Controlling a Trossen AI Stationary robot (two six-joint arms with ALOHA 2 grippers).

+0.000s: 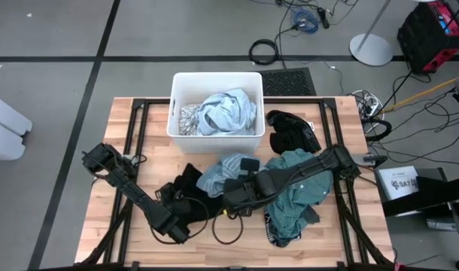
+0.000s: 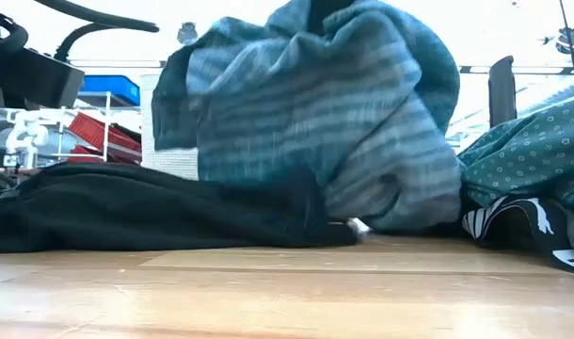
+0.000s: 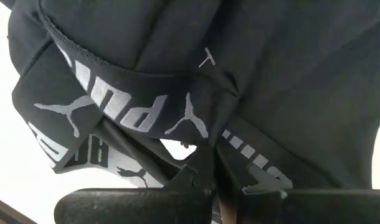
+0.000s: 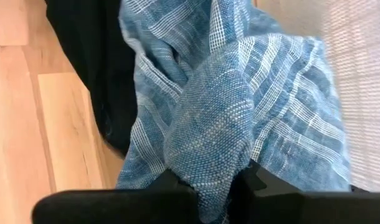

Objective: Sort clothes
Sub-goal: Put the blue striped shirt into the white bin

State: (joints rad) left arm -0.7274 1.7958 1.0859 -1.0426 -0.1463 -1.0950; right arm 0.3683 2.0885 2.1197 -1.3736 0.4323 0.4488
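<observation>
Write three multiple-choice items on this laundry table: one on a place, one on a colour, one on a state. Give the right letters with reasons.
1. Where does the white bin stand?
A. at the table's far edge
B. on the floor
C. at the near edge

2. What colour is the garment in the right gripper?
A. magenta
B. blue striped
C. white

3. The left gripper is:
A. open over bare wood
B. shut on the black garment
C. out of view

Key: 1 A, the high view shows it against the far edge. 2 B, the blue striped garment sits between its fingers. 3 B, the black garment is pinched.
</observation>
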